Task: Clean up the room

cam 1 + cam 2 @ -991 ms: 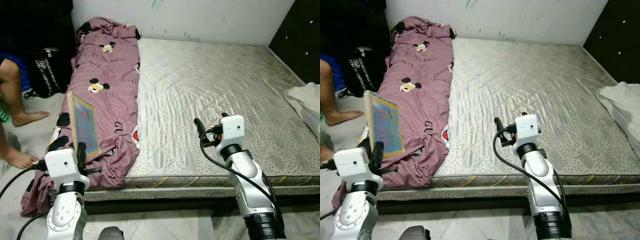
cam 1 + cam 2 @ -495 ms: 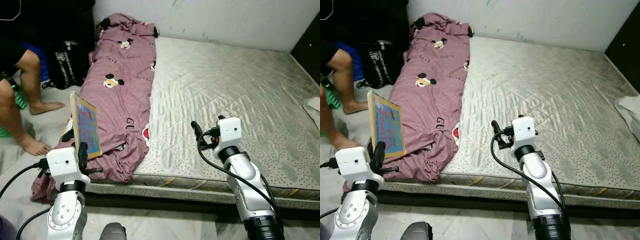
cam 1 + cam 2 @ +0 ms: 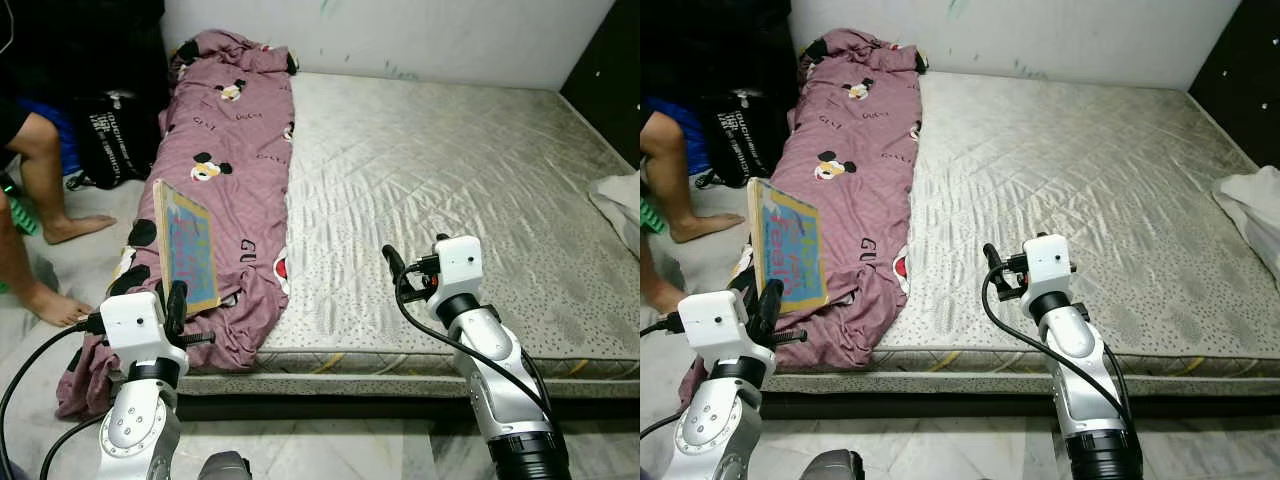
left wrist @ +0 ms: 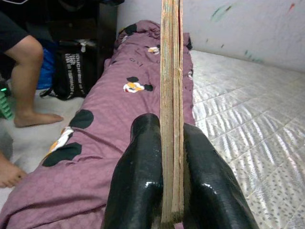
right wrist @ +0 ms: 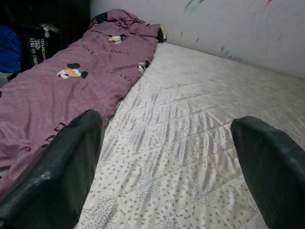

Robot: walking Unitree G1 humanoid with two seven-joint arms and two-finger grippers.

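I've got the left gripper (image 4: 171, 210) clamped on a thin flat book with a blue cover and tan edges (image 3: 190, 248), jaws squeezed tight on its lower edge. The book stands upright, raised above the near left corner of the bed, over the purple cartoon-print blanket (image 3: 228, 150). In the left wrist view I see the book edge-on between both black fingers (image 4: 136, 181); page edges look worn.

Right gripper (image 5: 171, 157) is empty, jaws spread wide, held above the near part of the bare grey quilted mattress (image 3: 450, 170). Not touching anything.

The blanket runs in a long strip along the mattress's left side, from the wall end down to the near corner, where it spills over the edge onto the pale tiled floor (image 3: 330, 450). Bunched up at the far end.

On the right edge of the mattress there's a crumpled white cloth (image 3: 618, 200). Dark furniture (image 3: 605, 80) behind it at the far right.

On the left beside the bed, a person's bare legs and feet (image 3: 40, 200) on the floor, near the blanket but apart from it. A black bag with white lettering (image 3: 118, 135) sits by the wall just beyond them, next to the bed's left side.

White wall (image 3: 400, 35) behind the bed has faint coloured scribbles.
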